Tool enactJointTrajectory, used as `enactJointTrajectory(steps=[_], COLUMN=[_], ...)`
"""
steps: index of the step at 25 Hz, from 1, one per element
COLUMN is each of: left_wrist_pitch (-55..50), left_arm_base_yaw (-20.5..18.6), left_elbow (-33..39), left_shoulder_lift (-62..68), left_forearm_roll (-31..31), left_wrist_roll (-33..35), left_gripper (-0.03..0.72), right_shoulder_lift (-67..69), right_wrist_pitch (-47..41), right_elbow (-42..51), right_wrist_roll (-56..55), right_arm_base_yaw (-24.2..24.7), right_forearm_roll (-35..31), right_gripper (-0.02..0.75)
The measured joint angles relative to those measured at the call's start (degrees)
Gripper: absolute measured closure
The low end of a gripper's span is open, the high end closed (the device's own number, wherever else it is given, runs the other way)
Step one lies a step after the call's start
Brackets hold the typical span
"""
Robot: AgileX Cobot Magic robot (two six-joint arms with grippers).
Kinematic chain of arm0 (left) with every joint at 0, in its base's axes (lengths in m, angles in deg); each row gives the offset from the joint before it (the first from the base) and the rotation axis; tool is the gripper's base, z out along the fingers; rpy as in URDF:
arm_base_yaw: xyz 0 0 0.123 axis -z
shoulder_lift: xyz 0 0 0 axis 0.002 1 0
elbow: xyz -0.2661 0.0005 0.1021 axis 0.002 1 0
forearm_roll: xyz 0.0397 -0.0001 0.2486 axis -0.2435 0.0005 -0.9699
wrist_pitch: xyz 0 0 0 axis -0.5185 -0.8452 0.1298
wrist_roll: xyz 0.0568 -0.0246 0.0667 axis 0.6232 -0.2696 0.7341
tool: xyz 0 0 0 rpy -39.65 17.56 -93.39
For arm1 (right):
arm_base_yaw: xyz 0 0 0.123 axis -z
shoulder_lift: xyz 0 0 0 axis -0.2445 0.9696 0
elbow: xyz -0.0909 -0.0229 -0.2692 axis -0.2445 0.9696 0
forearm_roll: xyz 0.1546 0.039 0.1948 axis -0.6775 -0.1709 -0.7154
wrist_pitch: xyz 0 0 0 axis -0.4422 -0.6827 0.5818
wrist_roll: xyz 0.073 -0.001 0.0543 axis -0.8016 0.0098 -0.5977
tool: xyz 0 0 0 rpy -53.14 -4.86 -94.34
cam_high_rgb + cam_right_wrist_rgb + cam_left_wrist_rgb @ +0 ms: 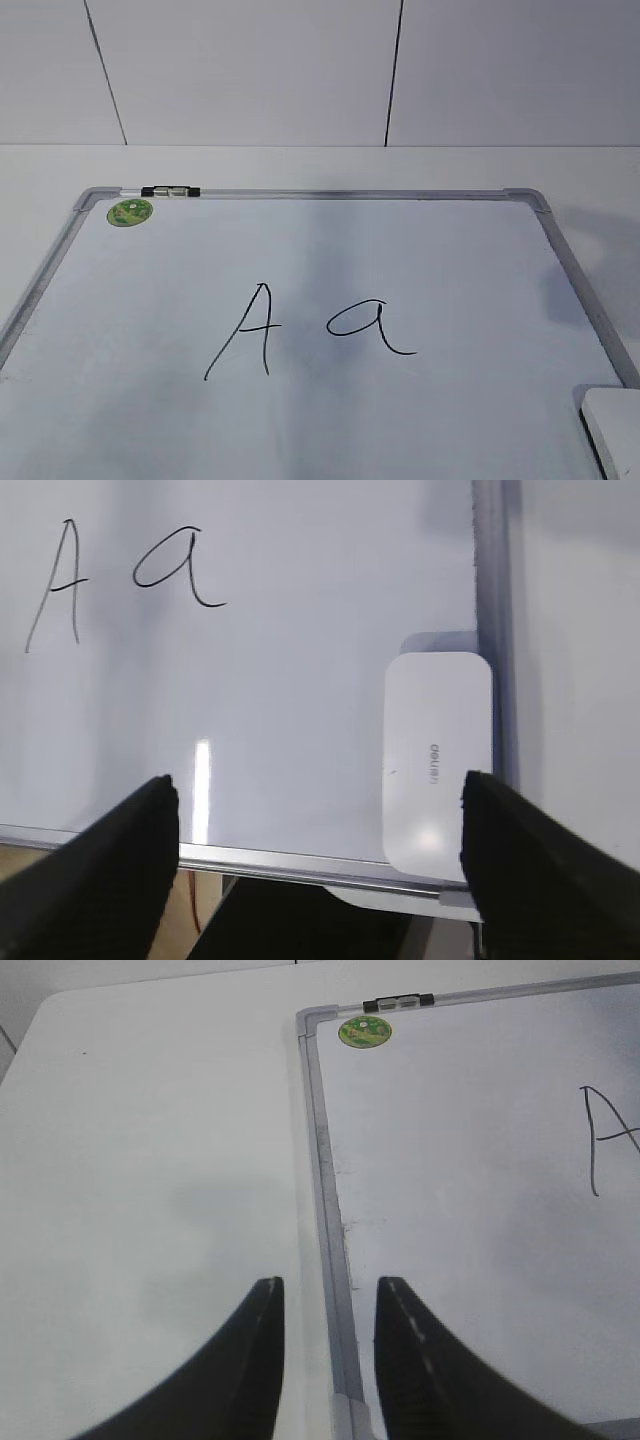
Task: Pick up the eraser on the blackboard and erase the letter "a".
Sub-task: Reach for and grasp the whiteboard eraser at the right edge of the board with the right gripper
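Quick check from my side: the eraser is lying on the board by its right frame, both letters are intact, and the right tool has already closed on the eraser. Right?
Not quite. The right tool has not closed on the eraser: the right wrist view shows its jaws spread wide, holding nothing. The rest holds: the eraser lies on the blackboard by its right frame, and both the "A" and the letter "a" are intact.

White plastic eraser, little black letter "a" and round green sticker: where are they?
White plastic eraser (437, 760): right wrist view, middle of its top.
Little black letter "a" (362, 319): exterior view, its loop.
Round green sticker (130, 212): exterior view, its centre.
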Motion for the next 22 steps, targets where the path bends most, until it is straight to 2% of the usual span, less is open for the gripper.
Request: enactJointTrajectory(steps=[3, 16, 22], left_wrist_pitch=[0.0, 0.0, 0.0], left_arm_base_yaw=[0.0, 0.0, 0.0], left_elbow=[0.0, 0.0, 0.0], left_shoulder_lift=[0.0, 0.0, 0.0], left_forearm_roll=[0.0, 0.0, 0.0], left_wrist_roll=[0.0, 0.0, 0.0], left_gripper=[0.454, 0.454, 0.454], right_shoulder_lift=[1.64, 7.24, 10.26], right_wrist_pitch=[0.22, 0.48, 0.63], right_elbow=[0.0, 1.09, 3.7], right_wrist_roll=[0.0, -3.0, -4.74], right_arm_base_yaw=[0.0, -4.08, -6.62], right_forearm_roll=[-0.85, 8.95, 10.55], right_gripper=[0.064, 0.071, 0.073])
